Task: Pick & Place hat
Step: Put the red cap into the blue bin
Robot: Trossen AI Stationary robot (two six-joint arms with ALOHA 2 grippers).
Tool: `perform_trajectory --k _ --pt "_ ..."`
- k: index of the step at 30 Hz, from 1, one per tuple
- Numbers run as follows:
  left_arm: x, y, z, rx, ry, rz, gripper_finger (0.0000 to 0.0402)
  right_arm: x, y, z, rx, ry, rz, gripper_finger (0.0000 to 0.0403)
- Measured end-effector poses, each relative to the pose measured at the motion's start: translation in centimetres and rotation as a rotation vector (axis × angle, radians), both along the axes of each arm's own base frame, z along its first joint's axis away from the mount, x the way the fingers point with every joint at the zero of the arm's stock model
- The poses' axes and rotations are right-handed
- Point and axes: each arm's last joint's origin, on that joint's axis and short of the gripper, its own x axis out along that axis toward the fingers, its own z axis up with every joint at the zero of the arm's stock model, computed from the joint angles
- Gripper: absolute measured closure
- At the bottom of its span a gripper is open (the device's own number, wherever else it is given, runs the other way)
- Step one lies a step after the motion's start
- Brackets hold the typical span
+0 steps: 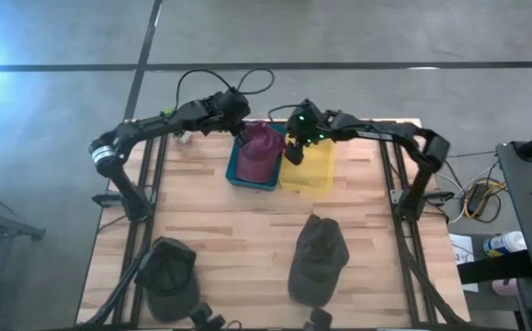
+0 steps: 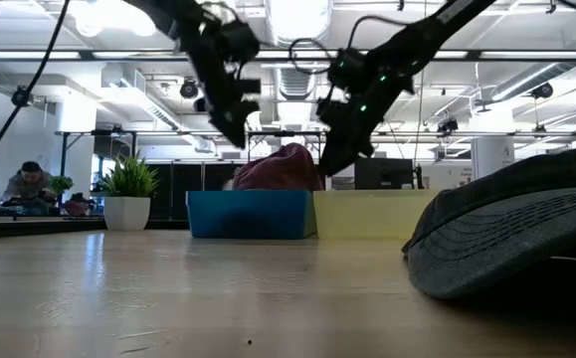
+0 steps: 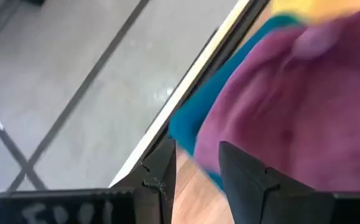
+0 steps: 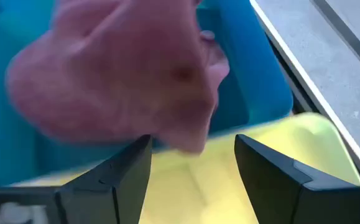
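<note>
On the pale wooden plank counter (image 1: 238, 230), a maroon fabric hat (image 1: 263, 147) lies in a teal rectangular plastic bin (image 1: 238, 175) that sits toward the 12 o'clock edge in the high view. A yellow rectangular plastic bin (image 1: 313, 170) stands touching the teal one on its 3 o'clock side. From table height the maroon hat bulges above the teal bin's rim, at the end nearest the yellow bin.

The left hand (image 1: 240, 118) hangs above the teal bin's 11 o'clock corner, just off the hat. Its wrist camera shows its two dark fingers (image 3: 248, 180) apart, nothing between them, with the maroon cloth just beyond. The right hand (image 1: 293, 147) hovers over the seam between the two bins, at the hat's 3 o'clock side, green lights glowing on the wrist above it. Its own fingers (image 4: 124, 174) are spread wide and empty, the yellow bin's floor showing through the gap and the hat's edge drooping just ahead of them.

Two more hats lie on the counter well apart from the bins: a dark olive cloth cap (image 1: 317, 259) at about 5 o'clock, and a black cloth cap (image 1: 169, 274) at about 7 o'clock near the counter's front edge. In the low view the olive cap fills the near right.
</note>
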Motion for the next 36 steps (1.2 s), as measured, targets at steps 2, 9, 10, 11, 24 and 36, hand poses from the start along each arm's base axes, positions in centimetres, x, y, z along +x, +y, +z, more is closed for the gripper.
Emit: perform_trajectory --k 2,9,10,11,24,36 --pt "-0.4 0.2 -1.1 -0.023 0.024 0.007 0.0287 0.8 -1.0 -0.6 0.000 0.011 -0.004 0.0177" --pt "-0.4 0.1 -3.6 -0.060 -0.006 -0.083 0.0287 3.3 -3.1 -3.1 0.031 0.140 0.049 0.0177" --pt "-0.3 0.2 -3.8 -0.059 -0.026 -0.093 0.0287 3.6 -3.3 -3.4 0.037 0.157 0.056 0.0177" --pt "-0.3 0.2 -4.0 -0.057 -0.038 -0.097 0.0287 3.9 -3.4 -3.6 0.041 0.171 0.065 0.0177" --pt "0.0 0.6 -4.2 0.013 -0.063 -0.190 0.0287 4.8 -3.9 -2.3 0.018 0.270 0.074 0.0177" --pt "-2.5 -0.7 1.2 0.155 -0.125 -0.117 0.0287 3.1 -2.9 4.0 -0.080 0.250 0.081 0.0177"
